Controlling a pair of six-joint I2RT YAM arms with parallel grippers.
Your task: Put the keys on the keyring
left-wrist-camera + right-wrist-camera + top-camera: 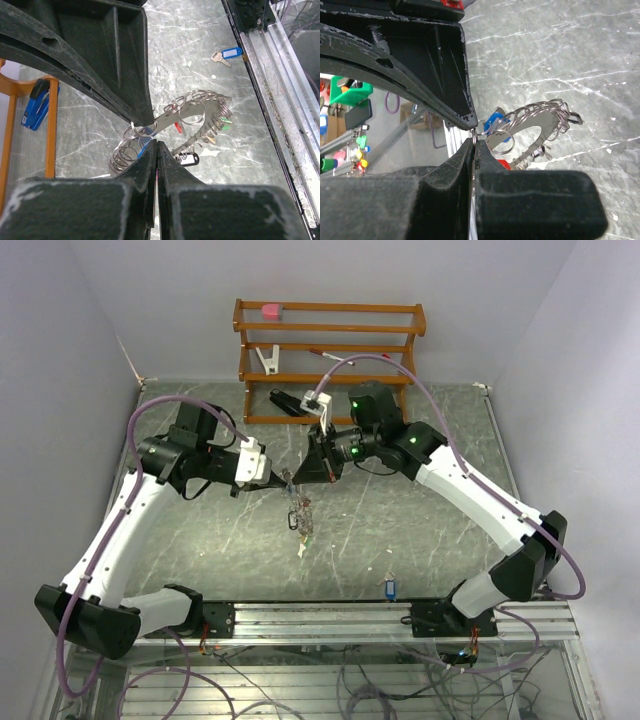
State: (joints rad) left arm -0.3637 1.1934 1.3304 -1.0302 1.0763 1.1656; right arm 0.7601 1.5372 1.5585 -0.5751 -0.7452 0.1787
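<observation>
left gripper (273,483): pinched tight on keyring (298,512) rim, from 9 o'clock
right gripper (320,474): clenched on same rim, from 1 o'clock
keyring: up off the surface, dangling between both grippers
loose key (389,589): lying at 5 o'clock (blue tag, near rail (330,615))
tip: keep one pinch, free other, avoid swinging

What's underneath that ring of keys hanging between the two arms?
Marbled table shows under the keyring; a blue-tagged key lies aside near the rail. The spot directly beneath is bare.
</observation>
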